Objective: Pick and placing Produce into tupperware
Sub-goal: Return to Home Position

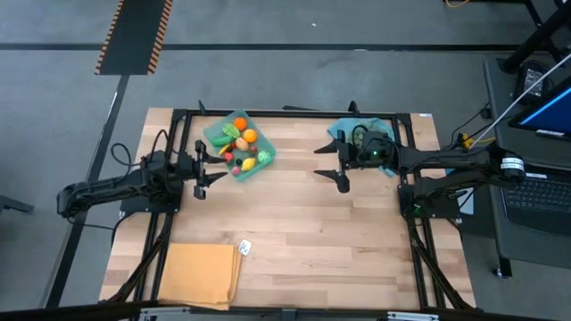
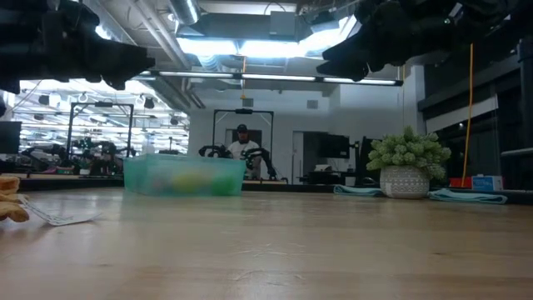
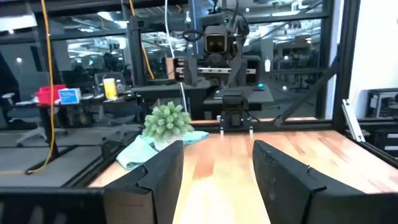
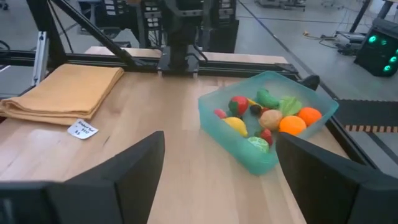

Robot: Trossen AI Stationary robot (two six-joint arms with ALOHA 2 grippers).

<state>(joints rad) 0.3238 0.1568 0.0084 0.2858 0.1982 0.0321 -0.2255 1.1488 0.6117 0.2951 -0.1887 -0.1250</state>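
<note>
The teal tupperware (image 1: pixel 213 136) stands on the wooden table at the far left of centre, also seen in the right wrist view (image 4: pixel 249 158) and the low view (image 2: pixel 183 177). The produce (image 1: pixel 243 147) lies inside it: orange, yellow, red and green pieces (image 4: pixel 267 118). My left gripper (image 1: pixel 203 169) hovers open just left of the tupperware, nothing between its fingers (image 3: pixel 217 186). My right gripper (image 1: pixel 328 168) hangs open to the right of the tupperware, above the table and pointing toward it (image 4: pixel 217 180).
A bushy green plant in a white pot (image 1: pixel 375 143) stands on a teal cloth at the far right (image 2: pixel 406 162). A folded orange-tan mat (image 1: pixel 201 275) lies at the near left, a small white card (image 1: pixel 244 247) beside it. Black frame rails border the table.
</note>
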